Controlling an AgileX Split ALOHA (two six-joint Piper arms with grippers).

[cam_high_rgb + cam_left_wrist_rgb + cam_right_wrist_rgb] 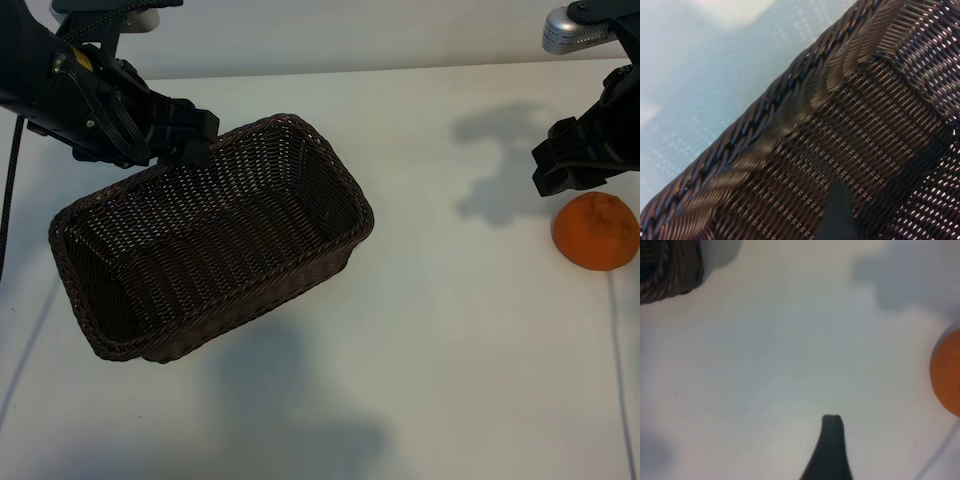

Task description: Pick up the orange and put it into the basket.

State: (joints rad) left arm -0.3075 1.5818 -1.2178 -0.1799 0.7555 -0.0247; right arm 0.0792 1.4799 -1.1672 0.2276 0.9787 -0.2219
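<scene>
Wicker basket (215, 240) set at an angle on the white table (450, 350). Left gripper (185, 135) at its far rim, jaws wide (grip unclear). Orange (597, 231) on table at right edge; right gripper (570, 165) just above it, wide, empty.

Basket (300, 270) — dark woven wicker, slightly glossy; orange (597, 231) — dimpled, matt skin; table (450, 350) smooth, white, matt.

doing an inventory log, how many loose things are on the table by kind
orange: 1
basket: 1
total: 2
</scene>
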